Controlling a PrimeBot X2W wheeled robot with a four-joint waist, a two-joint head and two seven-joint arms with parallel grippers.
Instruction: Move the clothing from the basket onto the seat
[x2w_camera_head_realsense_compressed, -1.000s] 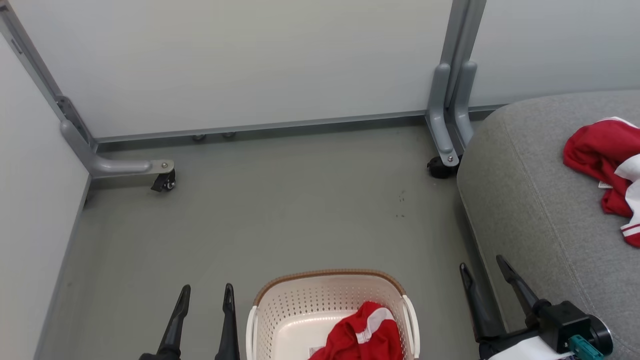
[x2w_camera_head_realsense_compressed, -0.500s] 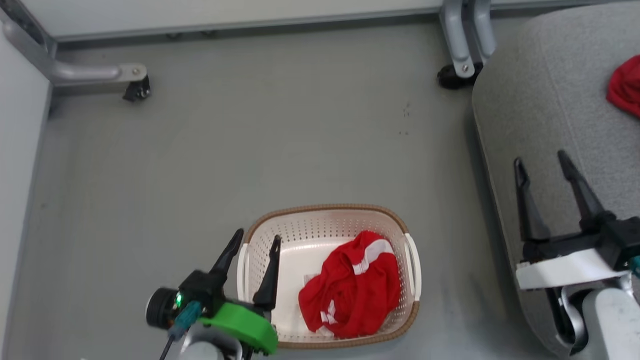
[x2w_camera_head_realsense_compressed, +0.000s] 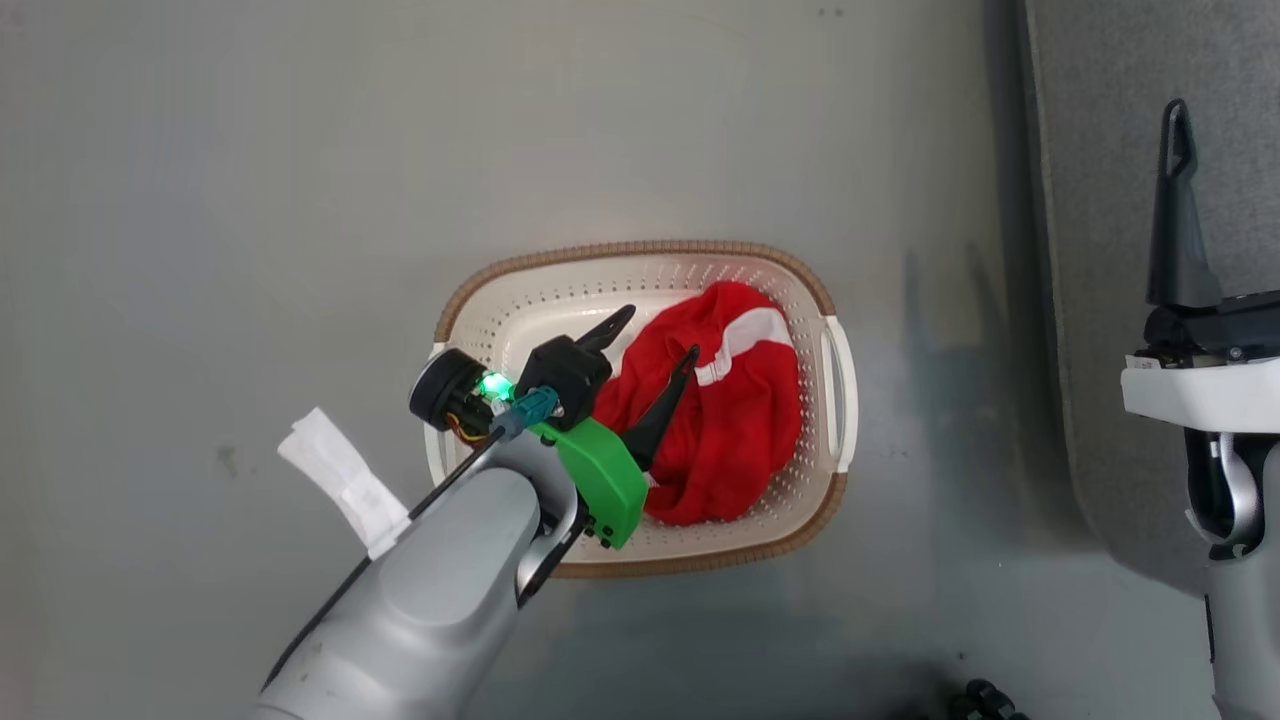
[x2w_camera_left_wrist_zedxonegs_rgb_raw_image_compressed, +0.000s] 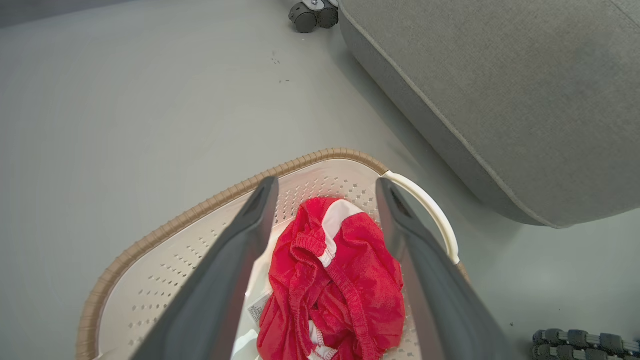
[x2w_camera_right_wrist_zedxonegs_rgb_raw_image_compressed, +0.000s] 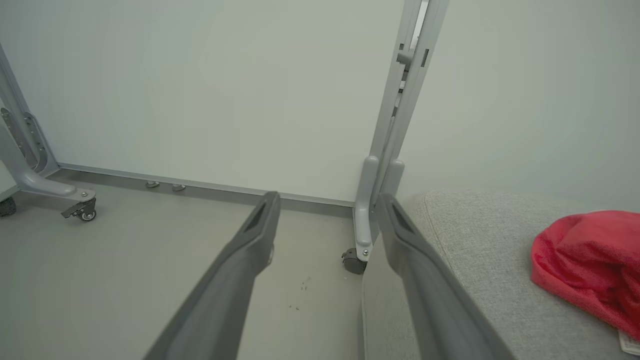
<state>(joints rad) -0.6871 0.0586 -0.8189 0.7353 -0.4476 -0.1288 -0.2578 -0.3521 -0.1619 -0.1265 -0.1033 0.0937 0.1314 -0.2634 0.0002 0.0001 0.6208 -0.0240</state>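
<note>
A red garment with white stripes, the clothing (x2w_camera_head_realsense_compressed: 740, 420), lies bunched in the right half of the cream basket (x2w_camera_head_realsense_compressed: 640, 247) on the floor. My left gripper (x2w_camera_head_realsense_compressed: 662, 332) hangs open over the basket, its fingers straddling the garment's left edge from above without holding it. In the left wrist view the clothing (x2w_camera_left_wrist_zedxonegs_rgb_raw_image_compressed: 345, 270) shows between the open left gripper (x2w_camera_left_wrist_zedxonegs_rgb_raw_image_compressed: 327, 184) fingers, inside the basket (x2w_camera_left_wrist_zedxonegs_rgb_raw_image_compressed: 200, 212). The grey seat (x2w_camera_head_realsense_compressed: 1100, 200) stands at the right, and my right gripper (x2w_camera_head_realsense_compressed: 1178, 115) is over its edge. In the right wrist view the right gripper (x2w_camera_right_wrist_zedxonegs_rgb_raw_image_compressed: 327, 199) is open and empty, with another red garment (x2w_camera_right_wrist_zedxonegs_rgb_raw_image_compressed: 585, 255) lying on the seat (x2w_camera_right_wrist_zedxonegs_rgb_raw_image_compressed: 475, 240).
Pale partition panels close off the far side, with a grey post on a caster (x2w_camera_right_wrist_zedxonegs_rgb_raw_image_compressed: 354, 261) beside the seat and a footed caster (x2w_camera_right_wrist_zedxonegs_rgb_raw_image_compressed: 80, 212) at the left. Grey floor surrounds the basket. A dark ribbed part (x2w_camera_left_wrist_zedxonegs_rgb_raw_image_compressed: 580, 340) lies low at the right.
The head camera has tilted down, so the whole picture shifted. My left gripper has moved from beside the basket to over it, at the red garment. The right gripper stays open by the seat.
</note>
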